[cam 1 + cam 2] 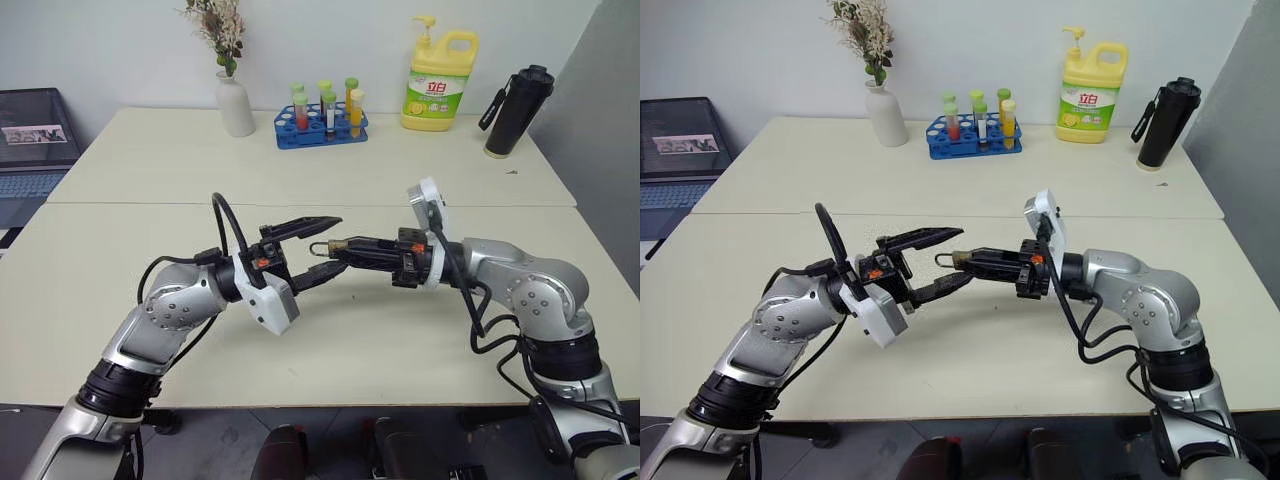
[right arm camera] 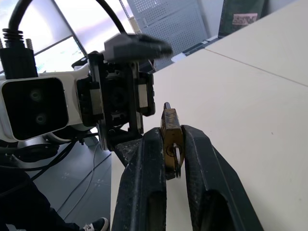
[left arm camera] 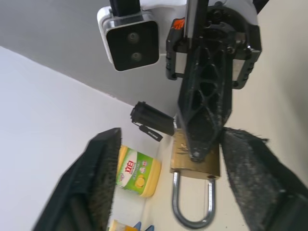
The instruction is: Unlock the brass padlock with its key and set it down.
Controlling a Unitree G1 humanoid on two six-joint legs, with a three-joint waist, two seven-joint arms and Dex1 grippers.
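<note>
The right gripper [image 1: 338, 247] pinches the brass padlock [image 3: 195, 157] above the pale counter [image 1: 400, 160]; the left gripper [image 1: 320, 247] gapes empty around its shackle; a grey wall rises behind.

The brass padlock [image 3: 195, 159] is a tiny yellow-gold block with a thin silvery U-shaped shackle [image 3: 193, 204]. It is held up above the desk [image 1: 400, 340], its body clamped between the fingers of the right pincer [image 1: 335, 245]. The shackle pokes out past the fingertips toward the left pincer [image 1: 325, 247], whose fingers stand spread around it. The key cannot be made out.
</note>
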